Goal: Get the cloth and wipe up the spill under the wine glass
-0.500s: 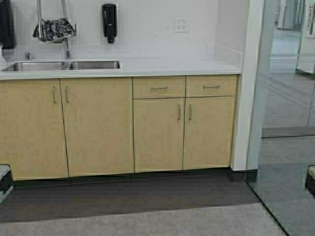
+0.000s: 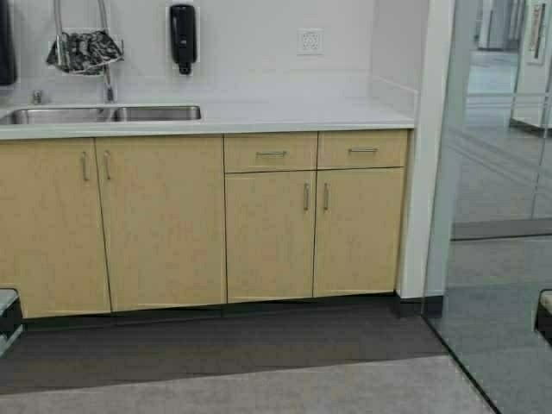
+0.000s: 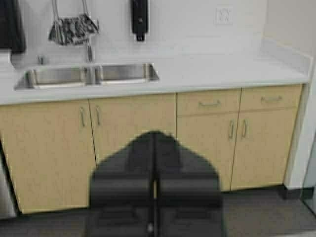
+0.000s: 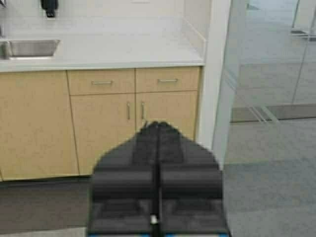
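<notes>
Comparing with the shot half a second back, the whole scene in the high view has slid a bit left and up: faucet, soap dispenser, outlet and cabinets all together. That's the base driving, not anything on the counter moving. My read is the robot is rolling or turning to line up with the sink end, since that's where the cloth is.

The cloth [image 2: 83, 51] is draped over the arch of the faucet [image 2: 105, 52] above the double sink [image 2: 103, 114], at the far left of the countertop [image 2: 302, 114]. It's hanging loose, touched by neither arm. The wine glass isn't visible in any view, and neither is a spill, so that part of the job is somewhere off camera.

Both arms are tucked low. The left gripper [image 3: 154, 185] has its 2 fingers pressed together with nothing between them, pointing at the cabinet doors [image 2: 164, 220]. The right gripper [image 4: 158, 190] is the same, closed and empty, aimed toward the drawers [image 2: 315, 151] near the wall's end. So step 1, getting close enough to reach the cloth, looks only partly done.

Writing: can't read any. The black soap dispenser [image 2: 182, 36] and the wall outlet [image 2: 310, 40] show no legible brand or label.
</notes>
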Tool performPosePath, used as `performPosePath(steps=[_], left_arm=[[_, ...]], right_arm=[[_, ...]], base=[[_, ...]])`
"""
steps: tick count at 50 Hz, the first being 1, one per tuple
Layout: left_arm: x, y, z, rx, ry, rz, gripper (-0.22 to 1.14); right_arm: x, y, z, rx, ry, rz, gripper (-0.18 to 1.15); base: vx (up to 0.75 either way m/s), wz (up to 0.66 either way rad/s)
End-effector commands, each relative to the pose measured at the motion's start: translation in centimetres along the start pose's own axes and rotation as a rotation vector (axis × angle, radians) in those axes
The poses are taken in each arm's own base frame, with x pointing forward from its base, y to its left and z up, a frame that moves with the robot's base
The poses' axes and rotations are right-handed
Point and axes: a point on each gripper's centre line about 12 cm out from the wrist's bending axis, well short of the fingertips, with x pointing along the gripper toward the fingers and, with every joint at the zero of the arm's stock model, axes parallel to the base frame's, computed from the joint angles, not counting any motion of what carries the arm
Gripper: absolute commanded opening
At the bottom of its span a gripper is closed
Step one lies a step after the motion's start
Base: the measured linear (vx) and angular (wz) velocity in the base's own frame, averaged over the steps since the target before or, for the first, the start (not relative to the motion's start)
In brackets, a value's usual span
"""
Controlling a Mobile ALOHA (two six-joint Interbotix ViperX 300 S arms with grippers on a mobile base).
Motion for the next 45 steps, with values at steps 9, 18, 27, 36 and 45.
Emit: performPosePath(steps=[9, 18, 27, 36, 45], left_arm=[[0.6, 0.2, 0.0, -0.004, 0.009, 0.009, 0.02], [0.2, 0.2, 0.4, -0.007, -0.014, 0.009, 0.02], [-0.2, 0.2, 0.5, -0.013, -0.028, 0.009, 0.02], [-0.7, 0.2, 0.7, -0.013, -0.054, 0.008, 0.02], [-0.7, 0.2, 0.3, -0.014, -0.058, 0.01, 0.02]], right_arm=[[1.2, 0.1, -0.4, -0.004, 0.034, 0.005, 0.05], [1.1, 0.1, 0.0, 0.013, 0.017, 0.004, 0.05], [0.3, 0.1, 1.3, 0.034, -0.046, 0.006, 0.05], [-0.1, 0.0, 2.0, 0.066, -0.087, 0.006, 0.05], [-0.3, 0.1, 2.3, 0.09, -0.102, 0.012, 0.05]], base=[[0.12, -0.07], [0.22, -0.05], [0.29, -0.01], [0.33, 0.08], [0.36, 0.16]])
